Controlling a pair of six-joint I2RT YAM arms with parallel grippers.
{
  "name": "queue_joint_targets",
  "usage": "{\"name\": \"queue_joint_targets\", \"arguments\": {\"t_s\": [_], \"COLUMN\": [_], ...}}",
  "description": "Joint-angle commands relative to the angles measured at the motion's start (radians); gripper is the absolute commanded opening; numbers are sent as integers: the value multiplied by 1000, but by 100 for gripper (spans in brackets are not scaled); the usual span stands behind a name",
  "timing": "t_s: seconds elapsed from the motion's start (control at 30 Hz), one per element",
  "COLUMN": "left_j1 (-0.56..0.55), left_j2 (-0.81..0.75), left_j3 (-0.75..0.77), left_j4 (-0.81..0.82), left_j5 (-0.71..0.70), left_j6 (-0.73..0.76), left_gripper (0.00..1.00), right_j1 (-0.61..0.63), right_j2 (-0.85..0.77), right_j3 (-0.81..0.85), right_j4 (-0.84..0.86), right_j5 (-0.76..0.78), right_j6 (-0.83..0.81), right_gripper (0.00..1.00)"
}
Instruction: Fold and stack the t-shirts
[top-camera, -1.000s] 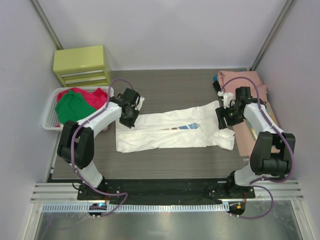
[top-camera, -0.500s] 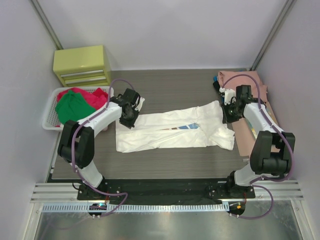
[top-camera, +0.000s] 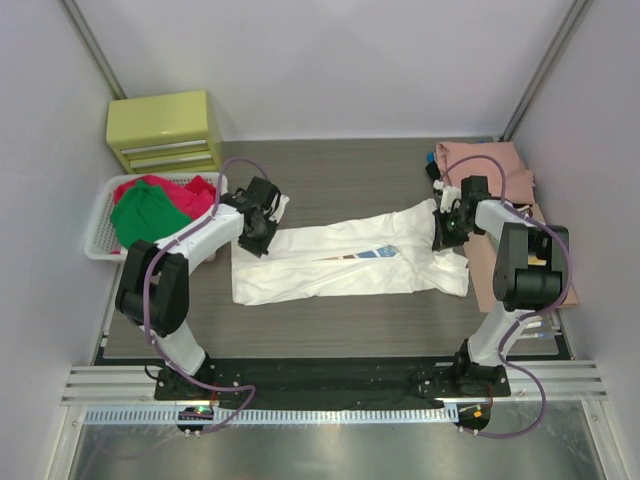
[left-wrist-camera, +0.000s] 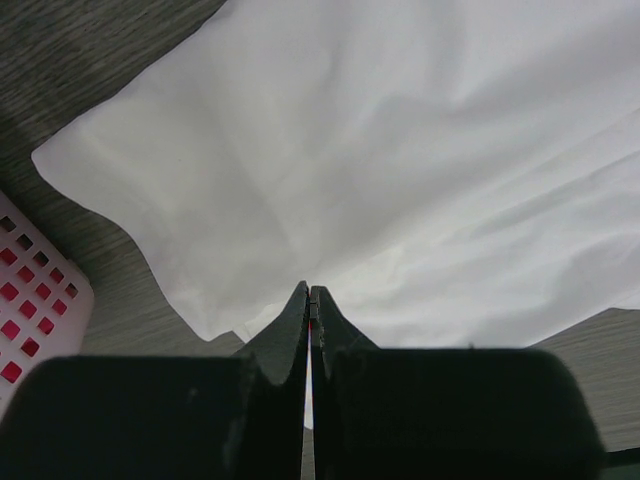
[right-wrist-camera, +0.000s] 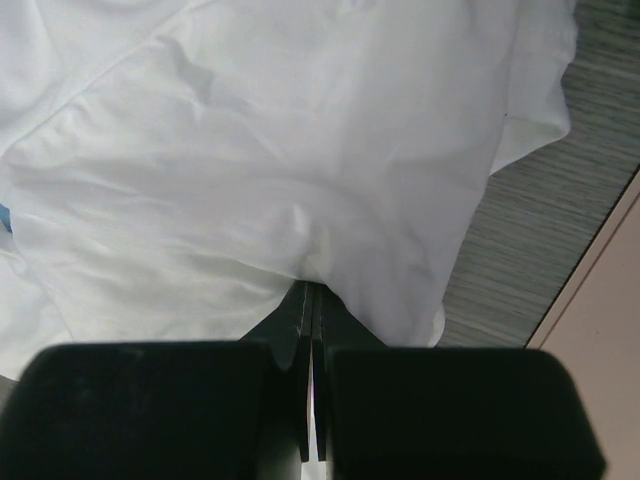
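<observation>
Grey wooden table (top-camera: 340, 170) is carrying the white t-shirt (top-camera: 340, 265), which is lying stretched across the middle from 9 to 3 o'clock. We are hovering the left gripper (top-camera: 262, 222), shut and empty, over its left end and clenching the right gripper (top-camera: 448, 228) on its edge at 2 o'clock, only the right one pinching cloth, probably for a fold. A red t-shirt (top-camera: 185, 195) and a green t-shirt (top-camera: 145, 215) are waiting in the basket (top-camera: 97, 240) at 9 o'clock.

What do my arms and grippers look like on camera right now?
Both the left arm and right arm have white shells, black joints and looping purple cables. The left gripper and right gripper are matte black with tapered fingers; no markings show.
</observation>
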Motion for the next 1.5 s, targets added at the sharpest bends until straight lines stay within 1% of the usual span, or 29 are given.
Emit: {"name": "queue_joint_targets", "arguments": {"t_s": [0.0, 0.17, 0.23, 0.33, 0.37, 0.4, 0.43, 0.47, 0.5, 0.53, 0.67, 0.73, 0.77, 0.8, 0.83, 0.87, 0.97, 1.07, 1.13, 1.27, 1.3, 1.43, 1.47], "left_j1": [2, 2, 2, 2, 2, 2, 2, 2, 2, 2, 2, 2, 2, 2, 2, 2, 2, 2, 2, 2, 2, 2, 2], "left_j2": [-8, 0, 1, 10, 15, 20, 24, 35, 39, 41, 38, 33, 33, 30, 29, 27, 17, 3, -8, 0, 3, 15, 18], "left_j3": [8, 17, 13, 10, 10, 10, 16, 17, 20, 27, 22, 20, 19, 19, 19, 19, 17, 17, 14, 25, 27, 37, 39], "left_j4": [12, 8, 12, 16, 16, 16, 16, 15, 13, 12, 13, 15, 15, 13, 13, 12, 12, 12, 22, 15, 15, 10, 5], "left_j5": [-7, -1, -1, 1, 1, 1, 1, 1, -1, 1, -4, -4, -4, -4, -1, 1, -1, -10, -10, -10, -12, -13, -13], "left_j6": [13, 13, 13, 13, 13, 13, 13, 13, 13, 13, 13, 13, 13, 13, 13, 13, 13, 13, 13, 13, 13, 13, 13], "left_gripper": [0, 0, 0, 0, 0, 0, 0, 0, 0, 0, 0, 0, 0, 0, 0, 0, 0, 0, 0, 0, 0, 0, 0], "right_j1": [8, 8, 9, 9, 9, 9, 9, 9, 9, 9, 11, 12, 12, 12, 12, 12, 12, 14, 15, 18, 26, 94, 142], "right_j2": [16, -9, -40, -171, -208, -280, -312, -342, -407, -428, -506, -530, -535, -549, -579, -599, -653, -632, -623, -609, -578, -460, -440], "right_j3": [-47, -44, -33, 11, 30, 54, 108, 128, 143, 163, 133, 78, 61, 41, -3, -24, -79, -78, -97, -157, -166, -180, -182], "right_j4": [39, 37, 43, 40, 37, 18, 5, -3, -6, -15, -42, -49, -56, -55, -47, -32, -39, -140, -158, -96, -90, -53, -33], "right_j5": [15, 27, 67, 81, 67, 59, 47, 30, 18, 1, -50, -51, -45, -38, -19, -11, 21, 6, 8, 27, 25, 54, 67], "right_j6": [-5, -10, -15, -4, 14, 25, 33, 59, 70, 77, 105, 91, 84, 74, 52, 44, 42, 19, 4, -6, -1, 21, 24], "right_gripper": [1, 1, 1, 1, 1, 1, 1, 1, 1, 1, 1, 1, 13, 64, 86, 100, 99, 100, 100, 100, 100, 100, 100]}}
